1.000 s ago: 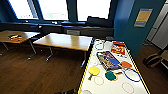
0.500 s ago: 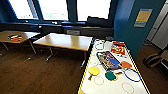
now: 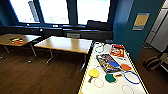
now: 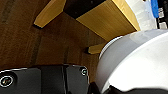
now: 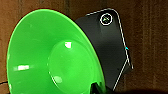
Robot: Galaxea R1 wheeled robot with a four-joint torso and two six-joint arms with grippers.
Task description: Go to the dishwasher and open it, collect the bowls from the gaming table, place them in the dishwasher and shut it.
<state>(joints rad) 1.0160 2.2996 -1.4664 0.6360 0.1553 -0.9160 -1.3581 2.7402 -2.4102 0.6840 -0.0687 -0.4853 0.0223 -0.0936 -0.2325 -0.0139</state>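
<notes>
Green bowl [image 5: 50, 55] large by right wrist, white bowl [image 4: 135, 65] by left wrist, grip on either cannot be told, gaming table [image 3: 110, 87] ahead

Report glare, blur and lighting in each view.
Head view: the windows are blown out white, the room is dim, and everything looks soft. Left wrist view: the white bowl is close and blurred. Right wrist view: small bright highlights sit on the green bowl, above the dark wood floor.

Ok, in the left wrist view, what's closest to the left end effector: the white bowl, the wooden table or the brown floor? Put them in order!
1. white bowl, right up close.
2. wooden table, beyond the bowl.
3. brown floor, underneath the table.
</notes>
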